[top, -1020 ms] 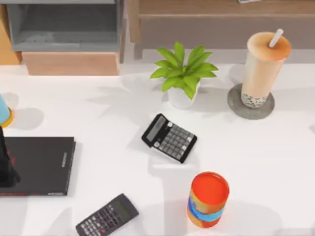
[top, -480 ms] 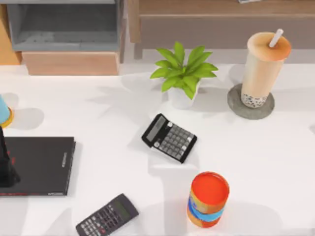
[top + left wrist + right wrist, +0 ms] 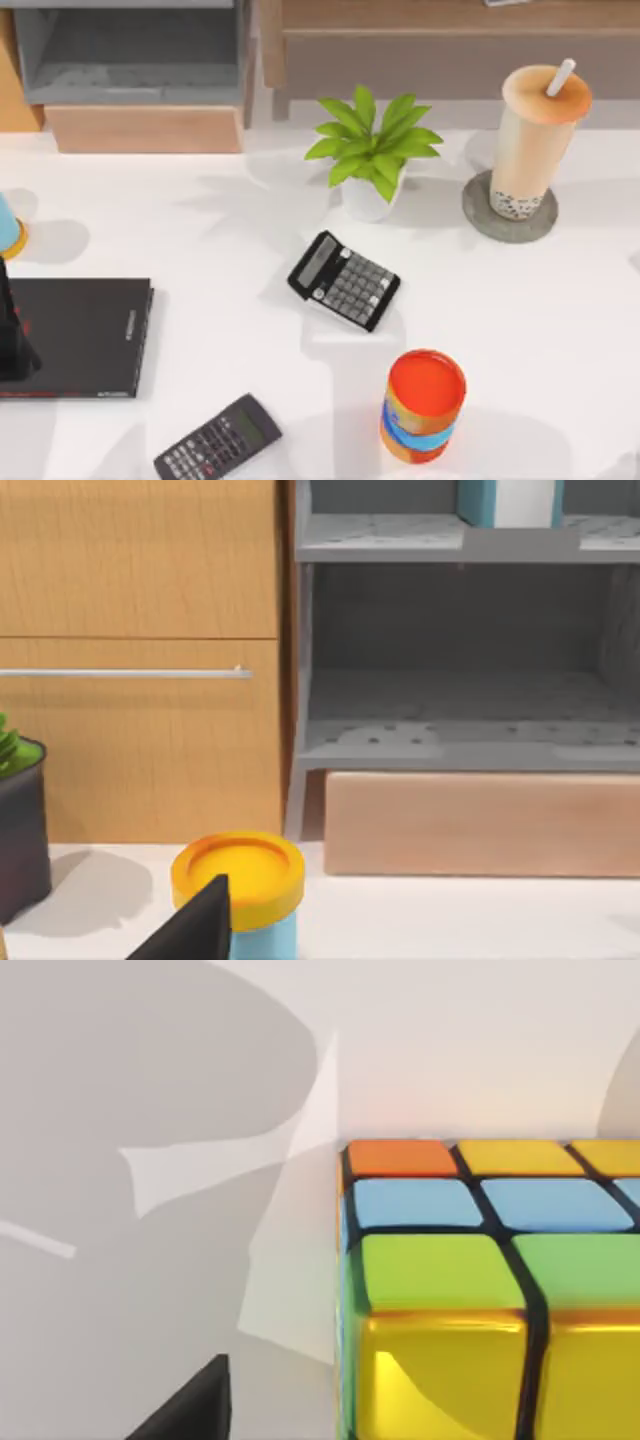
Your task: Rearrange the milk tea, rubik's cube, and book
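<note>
One milk tea (image 3: 538, 135) upright on its coaster (image 3: 478, 215); rubik's cube (image 3: 490, 1290) beside our right tool, whose state we cannot tell.

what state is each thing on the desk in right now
milk tea: upright on a grey coaster, straw in lid
orange-lidded can: upright, lid on
potted plant: upright
calculator: flat, keys up
second calculator: flat, keys up
black book: flat, closed
rubik's cube: resting on the table, colours mixed
yellow-lidded container: upright, lid on
</note>
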You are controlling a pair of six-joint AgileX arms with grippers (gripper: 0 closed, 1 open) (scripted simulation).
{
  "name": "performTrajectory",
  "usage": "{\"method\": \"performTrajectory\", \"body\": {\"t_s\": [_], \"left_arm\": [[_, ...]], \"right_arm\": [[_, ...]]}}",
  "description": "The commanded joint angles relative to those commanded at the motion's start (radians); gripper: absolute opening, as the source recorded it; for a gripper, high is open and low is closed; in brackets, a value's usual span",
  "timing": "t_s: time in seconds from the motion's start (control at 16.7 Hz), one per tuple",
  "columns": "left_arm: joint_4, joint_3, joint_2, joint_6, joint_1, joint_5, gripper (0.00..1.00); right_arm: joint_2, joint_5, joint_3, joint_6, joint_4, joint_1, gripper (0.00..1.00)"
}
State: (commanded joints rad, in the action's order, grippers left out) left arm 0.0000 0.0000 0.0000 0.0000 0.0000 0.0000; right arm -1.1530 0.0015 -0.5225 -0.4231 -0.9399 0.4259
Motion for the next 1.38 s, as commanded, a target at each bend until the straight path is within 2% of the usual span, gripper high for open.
{"method": "performTrajectory", "body": {"t_s": [0.24,1.02,1.38], "left_arm": [[0.000,0.000,0.000,0.000,0.000,0.000,1.00],[0.000,0.000,0.000,0.000,0.000,0.000,1.00],[0.000,0.000,0.000,0.000,0.000,0.000,1.00]], "right_arm": [[-0.001,0.000,0.003,0.000,0.004,0.000,1.00],[-0.001,0.000,0.003,0.000,0.004,0.000,0.02],[-0.001,0.000,0.003,0.000,0.004,0.000,0.00]]}}
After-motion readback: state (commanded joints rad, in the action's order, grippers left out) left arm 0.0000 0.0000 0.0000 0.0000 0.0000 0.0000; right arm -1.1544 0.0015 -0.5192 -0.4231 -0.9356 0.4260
